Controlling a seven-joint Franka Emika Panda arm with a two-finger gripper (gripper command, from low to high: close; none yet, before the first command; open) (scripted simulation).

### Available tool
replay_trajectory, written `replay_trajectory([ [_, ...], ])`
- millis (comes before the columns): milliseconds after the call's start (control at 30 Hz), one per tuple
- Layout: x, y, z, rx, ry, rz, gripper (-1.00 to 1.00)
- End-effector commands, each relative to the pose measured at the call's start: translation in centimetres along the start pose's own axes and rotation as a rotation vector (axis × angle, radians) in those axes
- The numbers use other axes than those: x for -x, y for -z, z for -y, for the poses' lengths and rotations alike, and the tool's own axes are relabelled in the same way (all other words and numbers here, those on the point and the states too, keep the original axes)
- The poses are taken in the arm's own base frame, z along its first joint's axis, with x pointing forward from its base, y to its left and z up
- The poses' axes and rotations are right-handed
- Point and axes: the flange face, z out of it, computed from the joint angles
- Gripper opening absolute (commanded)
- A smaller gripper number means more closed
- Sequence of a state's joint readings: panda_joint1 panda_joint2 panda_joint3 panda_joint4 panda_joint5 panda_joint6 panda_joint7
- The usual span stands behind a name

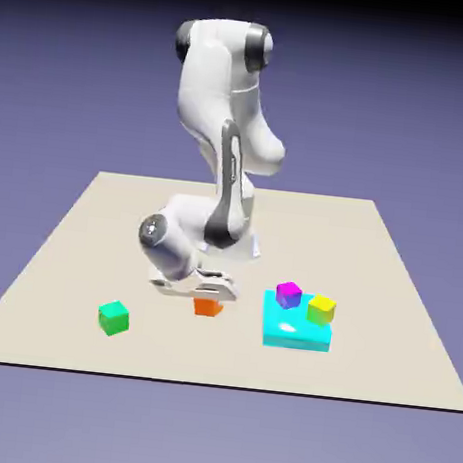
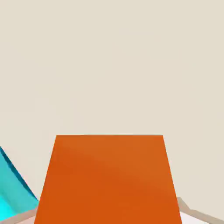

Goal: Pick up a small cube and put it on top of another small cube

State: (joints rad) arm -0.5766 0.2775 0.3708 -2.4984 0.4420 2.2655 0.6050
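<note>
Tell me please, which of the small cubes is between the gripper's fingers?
The orange cube: it fills the space between the finger tips, while the green, magenta and yellow cubes are away from them.

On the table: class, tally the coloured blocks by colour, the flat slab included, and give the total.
Orange: 1
Green: 1
Magenta: 1
Yellow: 1
Cyan, the flat slab: 1
Total: 5
</note>
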Motion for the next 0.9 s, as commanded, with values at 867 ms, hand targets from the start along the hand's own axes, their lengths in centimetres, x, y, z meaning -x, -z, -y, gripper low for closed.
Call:
replay_trajectory([
  [867, 12.0, -0.2, 5.4, -0.672, -0.655, 0.326, -1.0],
])
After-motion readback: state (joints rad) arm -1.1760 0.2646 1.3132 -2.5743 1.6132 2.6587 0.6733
